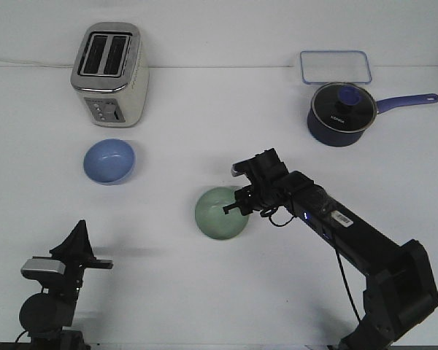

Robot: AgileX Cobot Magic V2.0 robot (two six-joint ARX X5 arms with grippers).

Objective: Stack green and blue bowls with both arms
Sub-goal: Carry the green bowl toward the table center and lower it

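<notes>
The pale green bowl (217,215) sits on the white table, near the middle. My right gripper (233,206) is at its right rim, with the fingertips (228,208) reaching over the edge. The wrist hides how the jaws stand. The light blue bowl (109,161) sits upright and empty at the left, in front of the toaster, with neither gripper near it. My left gripper (79,232) points up at the near left, well in front of the blue bowl. Its fingers meet in a point and hold nothing.
A silver toaster (109,74) stands at the back left. A dark navy saucepan with a glass lid (340,113) and a long handle stands at the back right. A clear blue-rimmed container (335,67) lies behind it.
</notes>
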